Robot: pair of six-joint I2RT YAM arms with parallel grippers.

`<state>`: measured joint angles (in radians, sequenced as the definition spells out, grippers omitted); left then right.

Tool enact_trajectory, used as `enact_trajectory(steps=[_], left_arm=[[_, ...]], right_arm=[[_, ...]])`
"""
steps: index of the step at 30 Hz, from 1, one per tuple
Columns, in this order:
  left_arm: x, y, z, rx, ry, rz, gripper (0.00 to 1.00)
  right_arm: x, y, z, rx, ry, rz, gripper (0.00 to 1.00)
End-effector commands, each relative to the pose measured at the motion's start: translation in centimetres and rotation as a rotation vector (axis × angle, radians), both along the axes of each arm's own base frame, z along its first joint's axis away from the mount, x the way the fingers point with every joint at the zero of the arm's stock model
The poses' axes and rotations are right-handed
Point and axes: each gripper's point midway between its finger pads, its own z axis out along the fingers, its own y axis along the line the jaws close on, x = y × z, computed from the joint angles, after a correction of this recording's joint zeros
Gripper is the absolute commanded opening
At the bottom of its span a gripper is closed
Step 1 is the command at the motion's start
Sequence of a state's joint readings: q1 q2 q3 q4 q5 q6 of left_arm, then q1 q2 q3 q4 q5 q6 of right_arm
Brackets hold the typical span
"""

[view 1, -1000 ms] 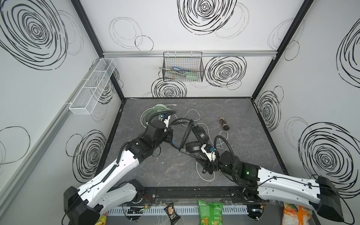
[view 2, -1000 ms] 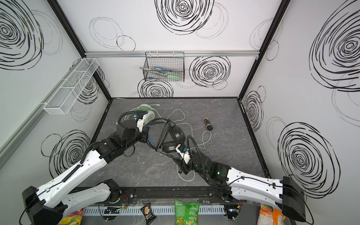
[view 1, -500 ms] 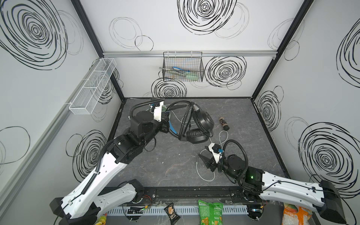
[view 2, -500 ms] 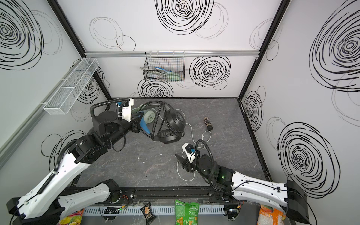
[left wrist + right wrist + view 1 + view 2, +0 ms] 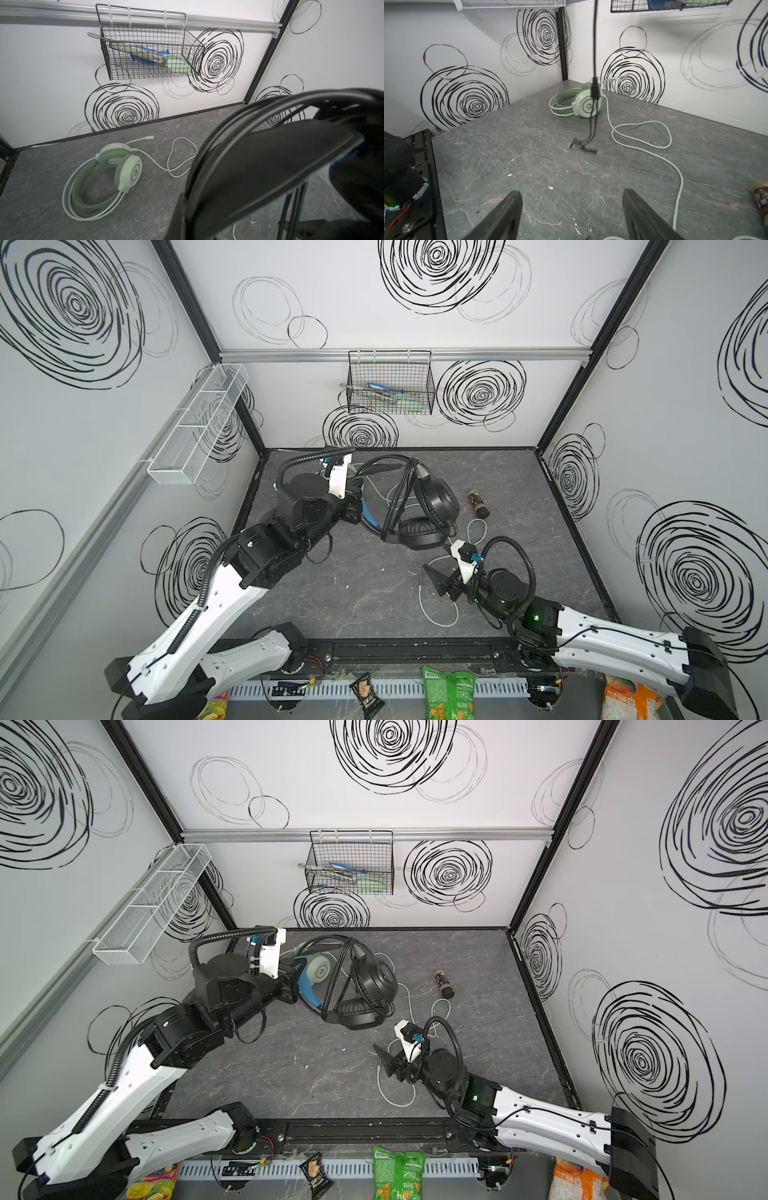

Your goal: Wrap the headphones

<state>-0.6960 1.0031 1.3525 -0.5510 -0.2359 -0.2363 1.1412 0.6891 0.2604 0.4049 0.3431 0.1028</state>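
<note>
Jaws of the left gripper [image 5: 360,508] are closed on the headband of the black headset [image 5: 440,502], which is held up off the table [image 5: 353,597] toward the back left. Jaws of the right gripper [image 5: 571,224] stand wide apart with nothing between them, well above the table's front. Both top views show the black cable [image 5: 397,499] looped several times across the headband and ear cups. Only the right wrist view shows the cable's loose tail hanging straight down, its plug end blurred close to the table; whether it touches I cannot tell. The left wrist view is half filled by the headband and cable loops, right against the lens. That view also shows the green headset [image 5: 126,168] whole, lying at the back left corner, while the top views hide most of it behind the left arm [image 5: 216,605]. Its pale cable [image 5: 682,182] snakes forward in loops to just beside the right gripper. A small bottle [image 5: 477,504] lies right of the black headset, apart from it. A wire basket [image 5: 145,54] hangs on the back wall
</note>
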Motion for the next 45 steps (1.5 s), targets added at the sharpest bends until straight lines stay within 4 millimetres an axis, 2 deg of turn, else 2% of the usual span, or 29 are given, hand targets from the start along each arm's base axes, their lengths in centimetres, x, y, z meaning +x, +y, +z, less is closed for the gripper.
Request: enact_trajectory(steps=[1,5,11,16,23,27,32,37,39,41,42,45], left_arm=[[-0.9,-0.2,5.5,-0.157,-0.108,-0.026,0.0],[-1.8,-0.7,6.9,-0.192,-0.121,-0.061,0.0],[-2.6,-1.3,7.8,-0.204,-0.133,-0.079,0.0],[-2.7,-1.5,8.2,-0.203,-0.139,-0.079,0.0],[-2.5,-1.6,8.3,-0.195,-0.143,-0.075,0.0],[-2.6,-1.8,8.5,-0.206,-0.144,-0.085,0.0],[-2.4,-2.1,8.6,-0.21,-0.143,-0.09,0.0],[-2.5,-2.5,8.6,-0.22,-0.142,-0.102,0.0],[-2.6,-2.4,8.6,-0.22,-0.143,-0.1,0.0],[-2.6,-2.4,8.7,-0.222,-0.145,-0.097,0.0],[-2.6,-2.4,8.8,-0.223,-0.146,-0.099,0.0],[-2.6,-2.4,8.8,-0.228,-0.148,-0.097,0.0]], right_arm=[[0.1,-0.5,1.3,0.103,-0.006,0.003,0.84],[-1.0,-0.2,1.2,0.128,-0.002,0.088,0.89],[-2.7,1.0,0.4,0.137,0.047,0.226,0.89],[-1.6,1.0,0.3,0.136,0.05,0.176,0.89],[1.3,0.0,1.8,0.195,0.043,0.056,0.95],[1.5,1.1,1.7,0.192,0.06,0.103,0.96],[1.1,3.2,0.5,0.154,0.113,0.189,0.96],[1.2,4.1,-0.3,0.151,0.162,0.212,0.94],[1.0,4.6,-0.5,0.149,0.162,0.234,0.8],[0.8,5.1,-0.9,0.138,0.167,0.261,0.47],[0.8,5.3,-1.1,0.134,0.172,0.268,0.35],[0.6,5.9,-1.9,0.113,0.199,0.293,0.14]])
